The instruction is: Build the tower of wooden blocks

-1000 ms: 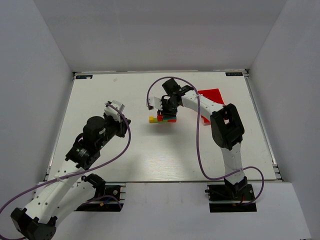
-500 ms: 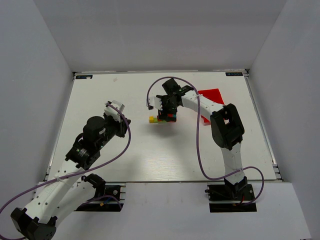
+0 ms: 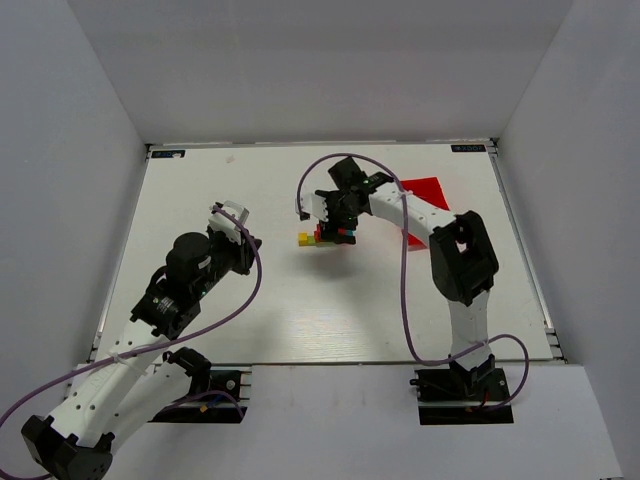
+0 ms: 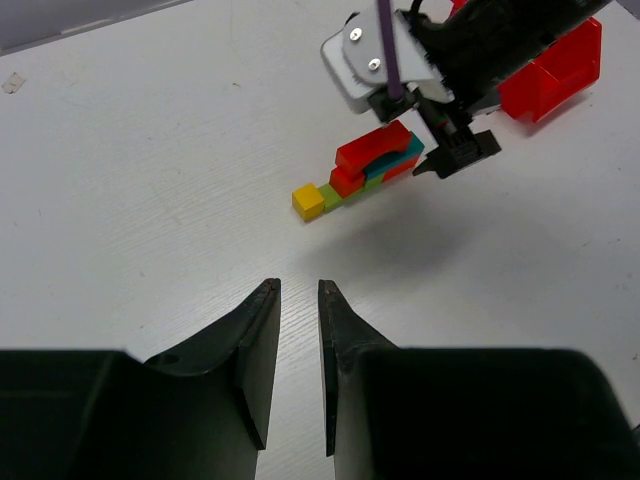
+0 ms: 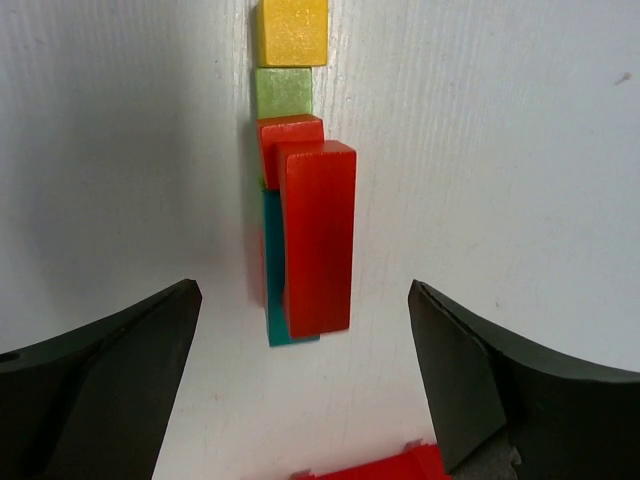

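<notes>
Right pincer hangs released above the painted wood block tower, likely just freeing the long red wooden bar; left pincer idles nearly closed, empty.

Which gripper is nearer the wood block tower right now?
Right. The right gripper hangs open directly over the wood block tower; the left gripper sits well off to its left, nearly shut.

top: high, looks down | left wrist: far, faces tower | right wrist: close above it; all share
</notes>
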